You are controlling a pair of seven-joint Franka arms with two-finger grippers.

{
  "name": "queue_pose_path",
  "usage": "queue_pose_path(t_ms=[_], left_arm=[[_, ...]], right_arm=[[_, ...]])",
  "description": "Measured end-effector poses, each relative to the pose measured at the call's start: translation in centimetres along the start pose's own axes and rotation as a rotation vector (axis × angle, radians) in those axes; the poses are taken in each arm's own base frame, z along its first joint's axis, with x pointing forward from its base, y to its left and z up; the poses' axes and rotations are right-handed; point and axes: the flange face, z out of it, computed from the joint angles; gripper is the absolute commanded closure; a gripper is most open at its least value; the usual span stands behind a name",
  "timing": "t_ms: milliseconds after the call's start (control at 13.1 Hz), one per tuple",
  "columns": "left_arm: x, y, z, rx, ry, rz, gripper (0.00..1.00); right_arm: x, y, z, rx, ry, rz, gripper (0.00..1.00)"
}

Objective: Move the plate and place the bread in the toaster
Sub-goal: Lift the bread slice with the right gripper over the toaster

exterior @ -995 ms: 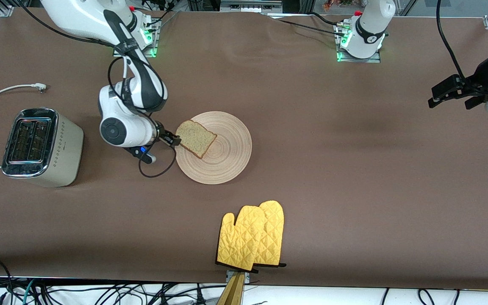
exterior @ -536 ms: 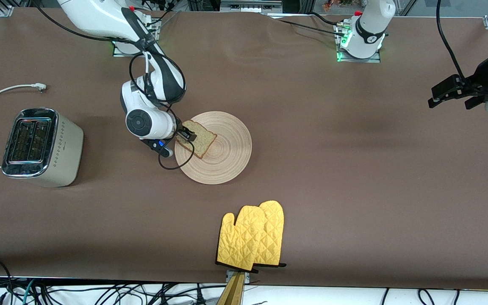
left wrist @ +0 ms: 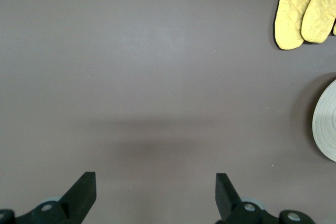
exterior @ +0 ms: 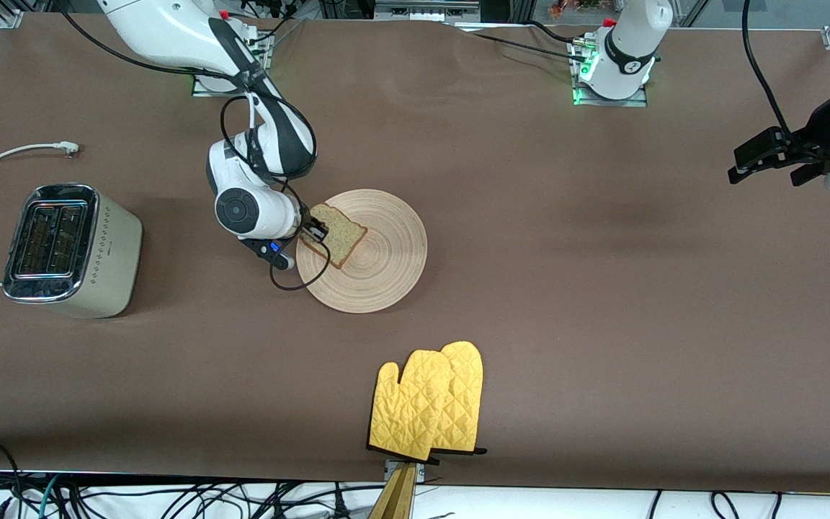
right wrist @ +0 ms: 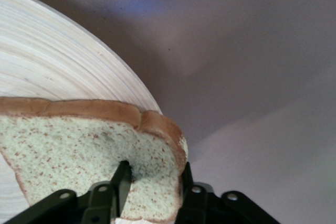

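The right gripper's [right wrist: 152, 192] fingers [right wrist: 122, 182] pinch the bread [right wrist: 94, 153] at one corner, one finger on the speckled face and the other on the crust side, so the hold sits at the slice's edge, not its middle. In the front view the right gripper [exterior: 316, 232] is over the plate's [exterior: 379, 267] rim at about nine o'clock on the plate, and the bread [exterior: 339, 238] lies partly on the plate with its gripped end toward the toaster.

The slice looks light, soft and easily crushed. A hard squeeze would likely dent the crumb, and a corner hold may let it sag or tear when lifted. The crust is probably the firmest part, so a grip that spans crust and crumb near an edge seems sensible; for the slot, the slice would need to hang edge-down.

The plate [right wrist: 58, 61] is a stiff, flat wooden disc with ring grooves, low to the tabletop [exterior: 566, 288], so I judge its rim the only place to take it.

The toaster [exterior: 69, 249] stands at about nine o'clock from the plate, toward the right arm's end of the tabletop, slots up and well apart from the bread. Yellow oven mitts [exterior: 429, 404] lie at about five o'clock from the plate, nearer the front camera.

The left gripper [exterior: 772, 158] waits over its own end of the tabletop, its fingers [left wrist: 81, 192] spread wide and empty.
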Motion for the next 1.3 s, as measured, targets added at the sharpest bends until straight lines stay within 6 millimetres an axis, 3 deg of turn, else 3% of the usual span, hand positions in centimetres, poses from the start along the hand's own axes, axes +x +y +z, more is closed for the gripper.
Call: queue_pose_path(t_ms=[77,459,689,995,1301], left_arm=[[0.0,0.0,0.0,0.0,0.0,0.0,0.0],[0.0,0.0,0.0,0.0,0.0,0.0,0.0],[0.0,0.0,0.0,0.0,0.0,0.0,0.0],[0.0,0.0,0.0,0.0,0.0,0.002,0.0],[0.0,0.1,0.0,0.001,0.0,0.003,0.0]], right_arm=[[0.0,0.0,0.0,0.0,0.0,0.0,1.0],[-0.1,-0.3,-0.3,0.01,0.008,-0.005,1.0],[0.0,-1.4,-2.1,0.044,0.027,-0.014,1.0],[0.1,-2.8,-8.4,-0.003,0.038,-0.059,1.0],[2.0,-1.4,-15.5,-0.101,0.077,-0.123,1.0]])
